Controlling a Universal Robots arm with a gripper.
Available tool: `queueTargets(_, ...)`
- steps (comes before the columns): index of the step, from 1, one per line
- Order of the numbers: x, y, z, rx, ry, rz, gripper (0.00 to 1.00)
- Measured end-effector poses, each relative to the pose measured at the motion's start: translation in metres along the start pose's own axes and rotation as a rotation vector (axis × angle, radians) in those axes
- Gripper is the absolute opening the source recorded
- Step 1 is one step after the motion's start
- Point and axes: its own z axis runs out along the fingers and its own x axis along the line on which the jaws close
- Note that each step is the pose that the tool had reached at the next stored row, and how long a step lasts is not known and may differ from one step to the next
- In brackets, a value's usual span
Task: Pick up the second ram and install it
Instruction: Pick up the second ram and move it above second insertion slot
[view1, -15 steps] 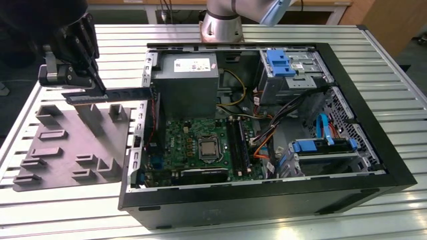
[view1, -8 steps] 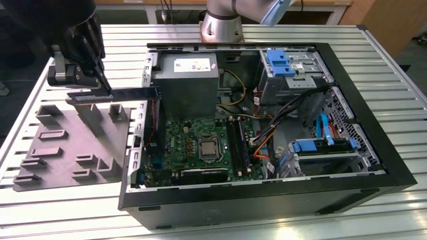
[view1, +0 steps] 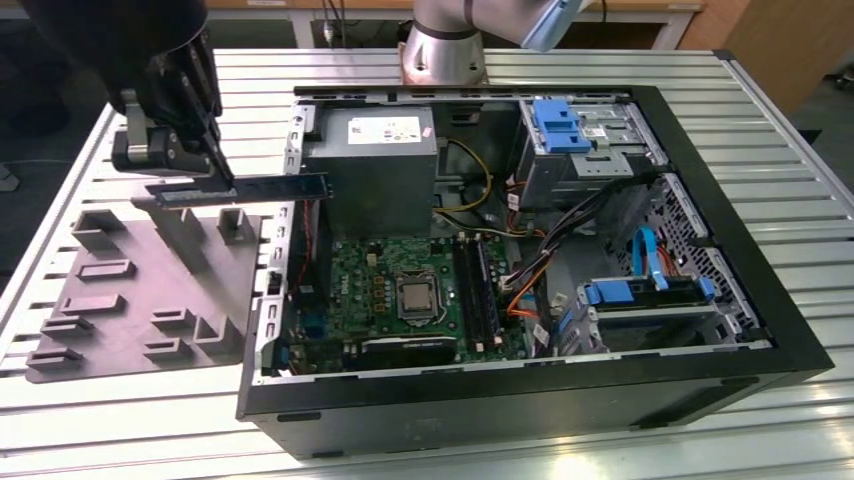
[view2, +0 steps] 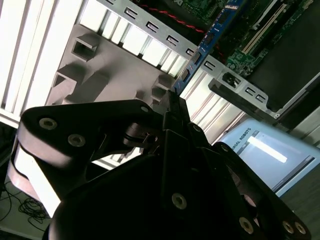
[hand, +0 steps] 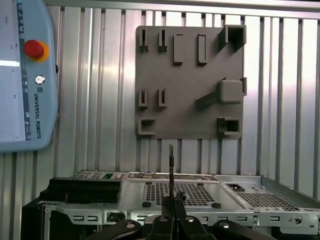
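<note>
My gripper (view1: 200, 178) hangs at the exterior view's left, above the far end of the grey fixture plate (view1: 147, 290), and is shut on the second ram (view1: 247, 188). The ram is a long, slim, dark stick held level, and its free end reaches toward the open computer case (view1: 534, 400). In the first wrist view it shows edge-on: the ram (view2: 200, 47) runs away from the gripper (view2: 172, 102), and the ram (hand: 171, 170) stands between the fingertips of the gripper (hand: 171, 206). The black memory slots (view1: 478, 290) lie on the green motherboard (view1: 374, 285) inside the case, well away from the ram.
A grey power supply (view1: 367, 160) fills the case's far corner, next to the ram's free end. Blue drive cages (view1: 561, 125) and orange and blue cables (view1: 527, 295) sit at the exterior view's right. The arm's base (view1: 447, 45) stands behind the case. A teach pendant (hand: 25, 75) lies on the slatted table.
</note>
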Motion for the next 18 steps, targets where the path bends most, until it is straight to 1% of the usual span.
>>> queueTargets(9, -0.0002, -0.0093, 0.0002, 0.0000, 0.0000, 0.000, 0.11)
queueTargets(18, -0.0008, -0.0209, 0.0005, 0.0000, 0.0000, 0.000, 0.11)
